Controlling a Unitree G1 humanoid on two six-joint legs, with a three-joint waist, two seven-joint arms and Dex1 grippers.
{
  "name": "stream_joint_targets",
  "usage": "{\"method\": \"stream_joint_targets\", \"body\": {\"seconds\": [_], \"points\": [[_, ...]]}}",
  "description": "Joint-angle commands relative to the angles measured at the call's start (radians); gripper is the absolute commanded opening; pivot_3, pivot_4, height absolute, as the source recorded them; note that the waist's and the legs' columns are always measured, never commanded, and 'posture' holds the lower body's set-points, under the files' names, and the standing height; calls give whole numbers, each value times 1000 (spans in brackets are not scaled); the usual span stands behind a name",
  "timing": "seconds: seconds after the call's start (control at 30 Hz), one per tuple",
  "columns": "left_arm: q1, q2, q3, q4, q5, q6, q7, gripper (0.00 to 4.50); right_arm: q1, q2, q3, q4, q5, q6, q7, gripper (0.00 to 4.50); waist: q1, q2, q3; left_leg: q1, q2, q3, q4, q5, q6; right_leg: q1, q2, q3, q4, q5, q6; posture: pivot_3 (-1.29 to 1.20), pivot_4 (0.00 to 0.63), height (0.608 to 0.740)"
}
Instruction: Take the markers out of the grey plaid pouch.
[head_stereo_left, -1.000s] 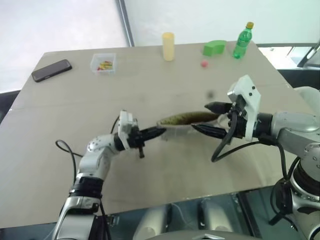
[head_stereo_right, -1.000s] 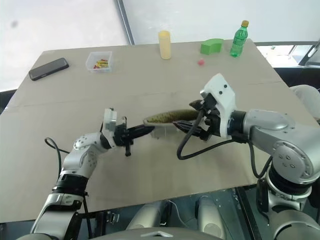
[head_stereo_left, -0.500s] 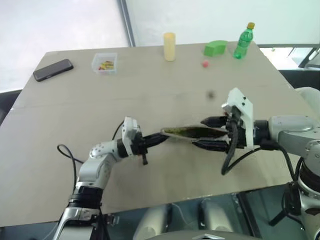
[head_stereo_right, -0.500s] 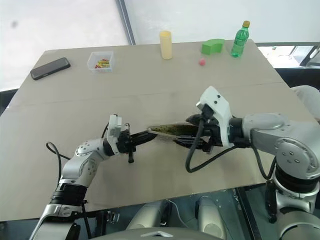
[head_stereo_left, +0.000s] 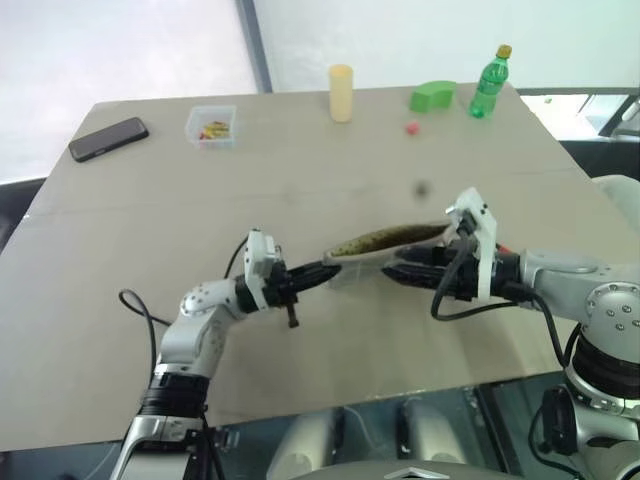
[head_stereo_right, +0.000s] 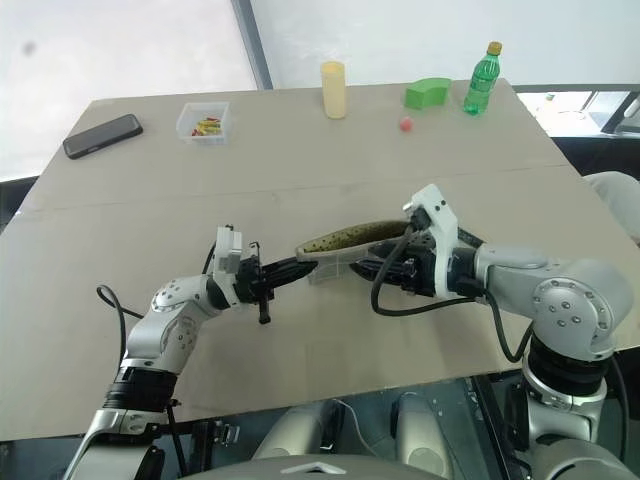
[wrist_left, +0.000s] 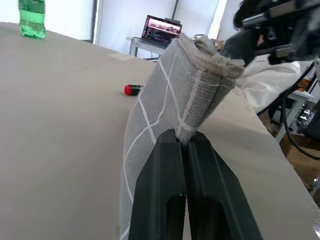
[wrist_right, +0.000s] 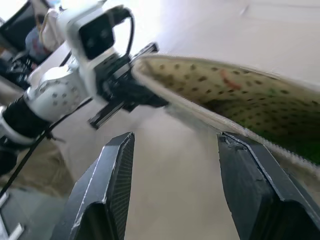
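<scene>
The grey plaid pouch (head_stereo_left: 385, 243) is held up over the middle of the table (head_stereo_left: 300, 160), stretched between the 2 grippers with its opening turned upward. The left gripper (head_stereo_left: 322, 272) is clamped on 1 end of it; in the left wrist view the 2 black fingers (wrist_left: 165, 190) are pressed together on a fold of the gridded fabric. In that view a red marker (wrist_left: 132, 89) is seen lying on the table beyond the pouch, and a green bottle (wrist_left: 31, 19) at the far edge. The right gripper (head_stereo_left: 395, 270) is placed at the pouch's other end. In the right wrist view its 2 fingers (wrist_right: 117, 175) are spread apart, with the dotted lining of the open pouch seen past them; a grasp cannot be told there. In the head views a black phone (head_stereo_left: 108, 139), a clear box (head_stereo_left: 210, 126), a yellow cup (head_stereo_left: 341, 92), a green block (head_stereo_left: 432, 96) and a small red ball (head_stereo_left: 411, 128) are seen along the far side.
</scene>
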Motion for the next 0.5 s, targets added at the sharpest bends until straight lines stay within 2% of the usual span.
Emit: {"method": "stream_joint_targets", "body": {"seconds": [0.03, 0.23, 0.4, 0.5], "points": [[4, 5, 0, -48, -7, -23, -19, 0, -15, 30, -59, 4, 36, 12, -31, 2665, 0, 0, 0, 0, 0, 0, 0, 0, 0, 0, 0, 0, 0, 0, 0, 0, 150, 740], [5, 5, -3, -47, -2, -31, -23, 0, -40, 69, -106, 24, 73, 22, -78, 2665, 0, 1, 0, 0, 0, 0, 0, 0, 0, 0, 0, 0, 0, 0, 0, 0, 150, 740], [6, 4, -10, -40, 7, -48, -32, 0, -58, 68, -84, 54, 76, 22, -119, 2665, 0, 1, 1, 0, 0, 0, 0, 0, 0, 0, 0, 0, 0, 0, 0, 0, 150, 740], [5, 0, -13, -39, 9, -55, -32, 0, -57, 38, -23, 74, 45, 22, -143, 2665, -1, 1, 1, 0, 0, 0, 0, 0, 0, 0, 0, 0, 0, 0, 0, 0, 150, 740]]}}
